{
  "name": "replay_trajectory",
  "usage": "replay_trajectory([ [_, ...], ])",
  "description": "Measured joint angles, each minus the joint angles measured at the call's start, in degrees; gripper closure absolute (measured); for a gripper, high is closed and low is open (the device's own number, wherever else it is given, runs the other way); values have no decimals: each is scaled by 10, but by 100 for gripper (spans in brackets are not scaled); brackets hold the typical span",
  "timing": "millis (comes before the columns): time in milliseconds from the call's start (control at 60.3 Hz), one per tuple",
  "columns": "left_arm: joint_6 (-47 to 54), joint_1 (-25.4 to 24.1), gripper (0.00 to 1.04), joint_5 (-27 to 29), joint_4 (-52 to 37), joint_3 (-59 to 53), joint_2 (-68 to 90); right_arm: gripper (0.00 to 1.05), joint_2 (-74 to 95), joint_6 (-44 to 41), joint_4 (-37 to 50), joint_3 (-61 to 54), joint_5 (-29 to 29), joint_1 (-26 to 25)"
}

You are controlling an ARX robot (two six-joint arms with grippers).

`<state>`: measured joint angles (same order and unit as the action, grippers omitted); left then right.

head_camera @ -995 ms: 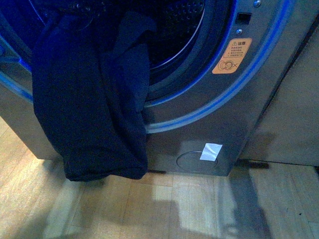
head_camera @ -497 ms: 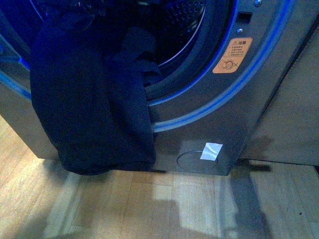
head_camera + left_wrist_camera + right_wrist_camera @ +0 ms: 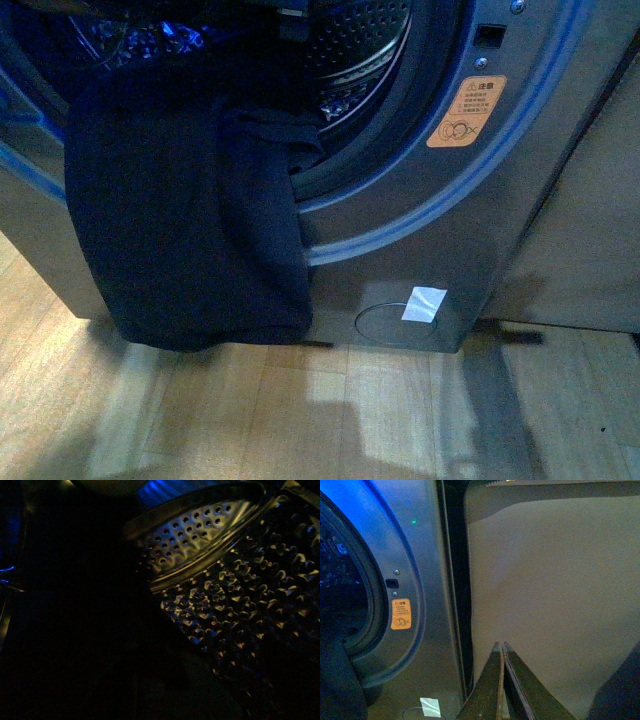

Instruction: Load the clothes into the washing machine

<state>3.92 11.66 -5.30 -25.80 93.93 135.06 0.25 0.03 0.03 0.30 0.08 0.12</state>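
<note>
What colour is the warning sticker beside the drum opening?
Orange rectangular warning sticker, clearest in front view.

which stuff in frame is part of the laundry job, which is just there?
Job:
- clothes, draped over the port's lip, hanging down the front
- washing machine, port open
- right tool, shut, empty, off to the side of the machine

Just there:
- orange warning sticker
- white tape patch
- wooden floor
- beige panel
</note>
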Motion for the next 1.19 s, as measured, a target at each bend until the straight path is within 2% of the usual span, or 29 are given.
replay_trajectory([
  [149,-17,5,7,-7,-68,-158,-94,102,0,0,0,0,0,0],
  [381,-27,22,7,-12,-119,-324,-226,102,0,0,0,0,0,0],
  [812,-59,54,7,-9,-58,-542,-527,102,0,0,0,0,0,0],
  [829,-56,60,7,7,-60,-556,-544,102,0,0,0,0,0,0],
  [895,-50,81,20,135,-132,-622,-603,102,0,0,0,0,0,0],
  [962,-46,78,30,205,-166,-675,-658,102,0,0,0,0,0,0],
  [1078,-45,43,50,214,-177,-738,-720,84,0,0,0,0,0,0],
  [1194,-44,20,69,182,-176,-785,-755,64,0,0,0,0,0,0],
])
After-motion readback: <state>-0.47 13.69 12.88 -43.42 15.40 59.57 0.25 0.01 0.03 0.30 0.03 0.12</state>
